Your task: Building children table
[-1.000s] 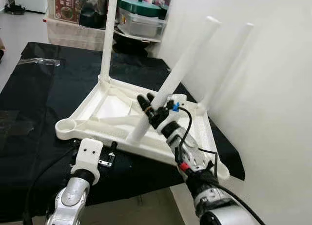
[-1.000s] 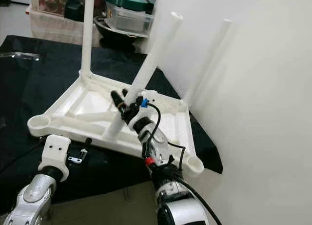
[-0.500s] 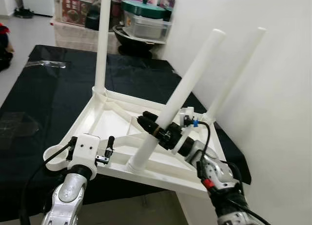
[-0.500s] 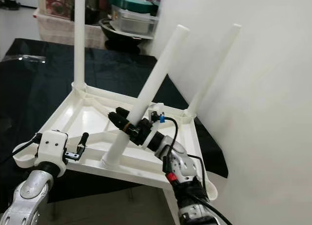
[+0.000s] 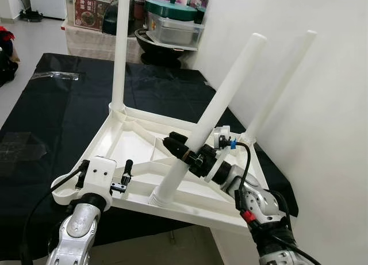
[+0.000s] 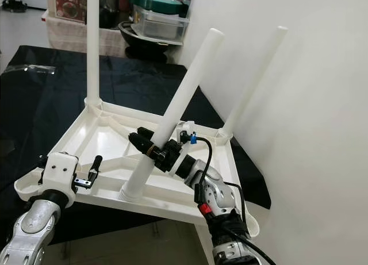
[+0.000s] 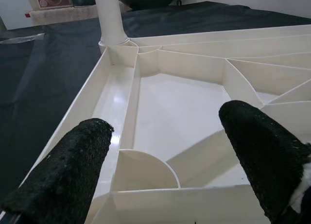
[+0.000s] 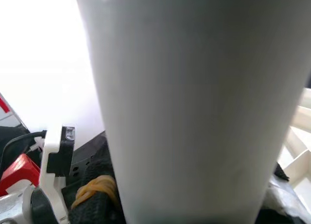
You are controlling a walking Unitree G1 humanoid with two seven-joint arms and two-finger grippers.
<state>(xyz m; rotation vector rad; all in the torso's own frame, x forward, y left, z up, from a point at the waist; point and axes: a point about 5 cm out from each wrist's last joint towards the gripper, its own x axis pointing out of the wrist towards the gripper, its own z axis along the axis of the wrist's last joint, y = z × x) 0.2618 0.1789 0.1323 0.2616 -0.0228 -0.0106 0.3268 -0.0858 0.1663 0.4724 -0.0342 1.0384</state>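
The white children's tabletop (image 5: 138,144) lies upside down on a black-covered table (image 5: 57,115). One white leg (image 5: 121,46) stands upright in its far left corner. Another leg (image 5: 282,75) rises from the far right corner by the wall. My right gripper (image 5: 181,150) is shut on a third leg (image 5: 224,92), which leans toward the wall, its flared foot (image 5: 160,196) on the tabletop's near rim. This leg (image 8: 184,102) sits very close in the right wrist view. My left gripper (image 7: 165,122) is open just above the near left corner socket (image 7: 146,170), nothing between its fingers.
A white wall (image 5: 322,133) runs close along the right side. Behind the table, a low shelf (image 5: 98,41) holds a lidded pot (image 5: 172,12), a dark bowl and boxes. A crumpled clear plastic sheet (image 5: 52,75) lies on the black cover at the far left.
The view has shifted. My left gripper has barely moved and is still by the near left corner. The held leg's foot now rests on the near rim.
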